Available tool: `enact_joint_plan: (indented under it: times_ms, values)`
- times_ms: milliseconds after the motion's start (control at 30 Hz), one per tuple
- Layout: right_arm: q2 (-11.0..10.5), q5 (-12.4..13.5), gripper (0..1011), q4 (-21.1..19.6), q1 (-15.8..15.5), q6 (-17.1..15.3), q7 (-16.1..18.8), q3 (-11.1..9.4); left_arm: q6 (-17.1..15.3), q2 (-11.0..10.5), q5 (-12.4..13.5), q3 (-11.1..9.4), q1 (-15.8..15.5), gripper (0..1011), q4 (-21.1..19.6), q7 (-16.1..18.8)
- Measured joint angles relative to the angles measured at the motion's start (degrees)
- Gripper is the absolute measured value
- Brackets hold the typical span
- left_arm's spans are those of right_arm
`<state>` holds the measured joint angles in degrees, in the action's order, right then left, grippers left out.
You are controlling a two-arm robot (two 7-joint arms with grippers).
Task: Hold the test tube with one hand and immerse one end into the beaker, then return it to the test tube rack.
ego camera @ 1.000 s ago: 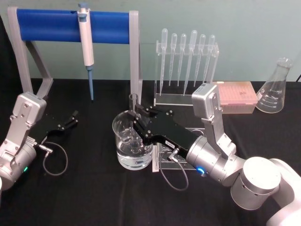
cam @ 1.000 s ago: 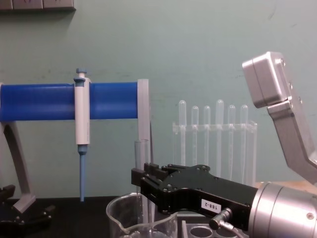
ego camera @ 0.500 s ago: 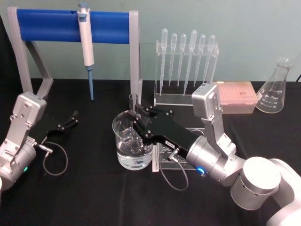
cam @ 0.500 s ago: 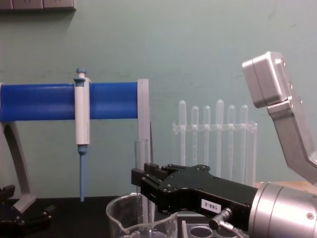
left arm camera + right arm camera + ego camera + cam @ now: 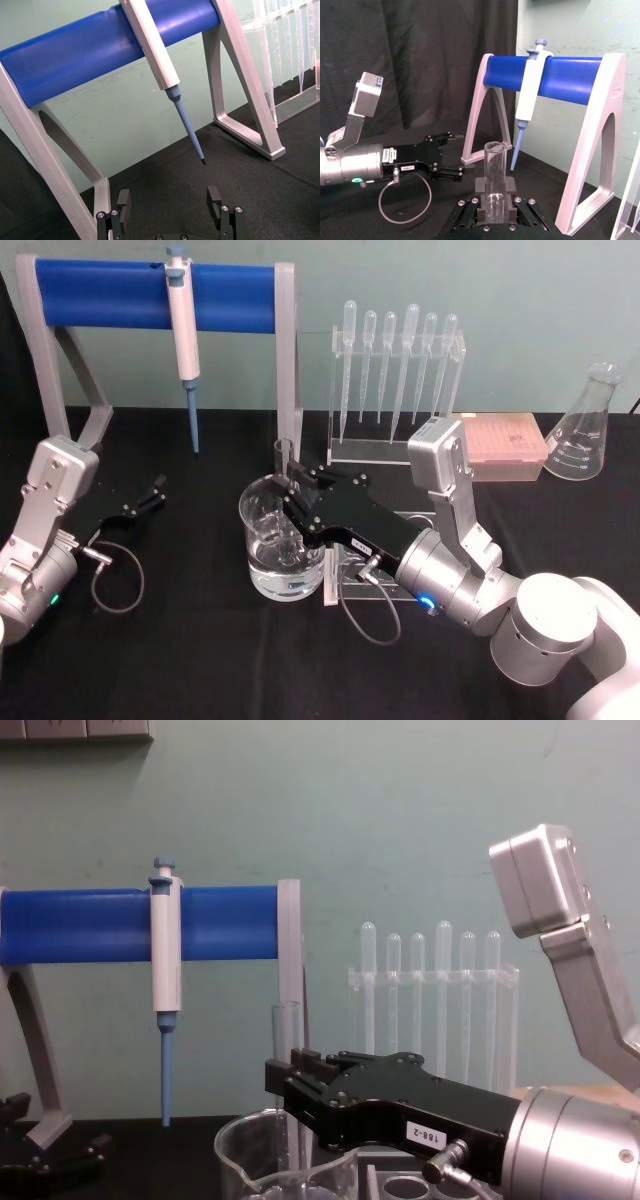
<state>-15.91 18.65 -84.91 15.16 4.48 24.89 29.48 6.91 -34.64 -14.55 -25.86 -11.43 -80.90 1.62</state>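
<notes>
**Right gripper** (image 5: 291, 483): my fingers clamp the upright test tube (image 5: 494, 165) below its rim; beneath them its end stands inside the beaker (image 5: 258, 518). I judge the glass stiff, slick and fragile. **Left gripper** (image 5: 168, 194): parked leftward, fingers apart.

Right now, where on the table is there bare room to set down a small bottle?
Bare cloth lies between the left gripper and the beaker, and along the front edge before the beaker. Crowded: the right gripper holds the test tube in the beaker, with the tube rack beside it.
</notes>
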Motion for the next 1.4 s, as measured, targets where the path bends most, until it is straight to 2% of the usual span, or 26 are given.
enact_joint_plan:
  times_ms: [1400]
  values:
    - [0.00,0.00,222,0.00,0.00,0.00,0.00,0.00,0.00,0.00,0.00,0.00,0.00,1000,0.00,0.00]
